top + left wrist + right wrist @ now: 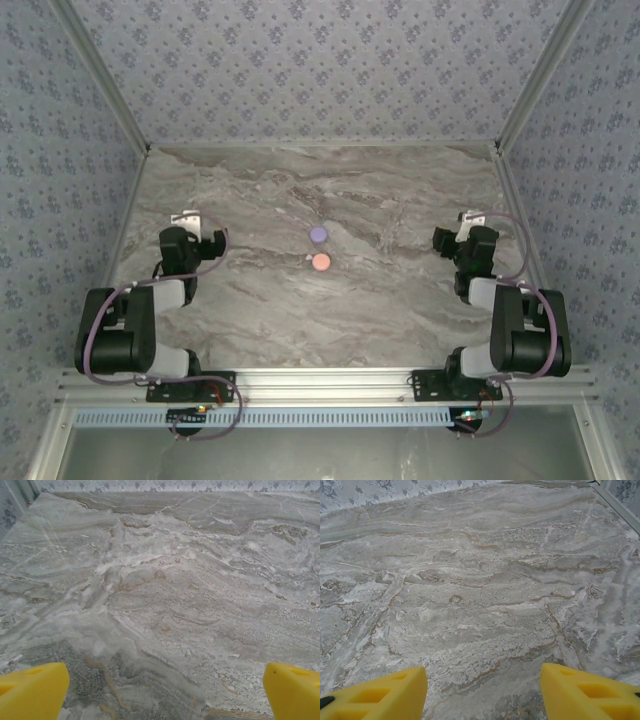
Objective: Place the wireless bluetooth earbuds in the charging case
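The earbuds are too small to make out from above, and whether any lie inside a case cannot be told. The two charging cases sit near the middle of the counter (400, 300), well apart from both arms. They are small round discs. The nearer one is the salmon case (321, 262). The purple case (318, 234) lies just beyond it, close by with a thin gap between them. Whether either lid is up or down cannot be told at this size. A white speck (308, 256) lies just beside the salmon case, on its left.

At the near edge a metal rail (330, 385) carries the bases of both arms. The left arm (120, 330) folds up over the left side of the counter and the right arm (525, 335) mirrors it on the right, each trailing a purple cable.

The left end effector (165, 680) is spread wide, its yellow fingers (35, 690) at the two lower corners of the wrist view, gripping nothing, with grey veined stone between them. The right end effector (482, 685) is also parted, less widely. Its yellow fingers (585, 692) hold nothing over the same stone.

Beyond the counter stands a back wall (320, 70) of patterned paper.
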